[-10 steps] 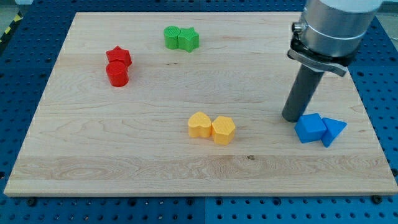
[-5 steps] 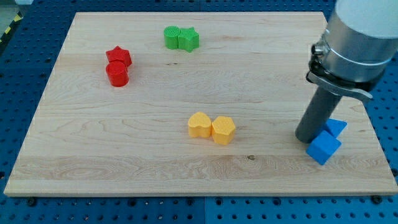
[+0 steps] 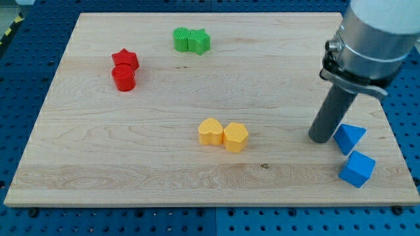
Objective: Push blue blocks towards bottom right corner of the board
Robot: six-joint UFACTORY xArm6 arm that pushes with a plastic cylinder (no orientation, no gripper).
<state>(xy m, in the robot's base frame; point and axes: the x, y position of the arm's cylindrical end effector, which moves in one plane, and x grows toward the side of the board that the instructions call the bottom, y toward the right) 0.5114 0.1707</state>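
Observation:
A blue cube (image 3: pixel 357 169) lies near the board's bottom right corner. A blue triangular block (image 3: pixel 348 137) lies just above it, by the right edge, apart from the cube. My tip (image 3: pixel 321 139) rests on the board just left of the blue triangle, close to it, and up-left of the cube.
A yellow heart (image 3: pixel 210 131) and a yellow hexagonal block (image 3: pixel 235 136) sit side by side at centre. A red star (image 3: pixel 125 59) and a red cylinder (image 3: pixel 123 78) sit at upper left. Two green blocks (image 3: pixel 191 40) sit near the top edge of the wooden board (image 3: pixel 98 164).
The blue cube has slid down and right towards the corner, away from the triangle. My tip pushed down-right, then drew back up a little beside the triangle.

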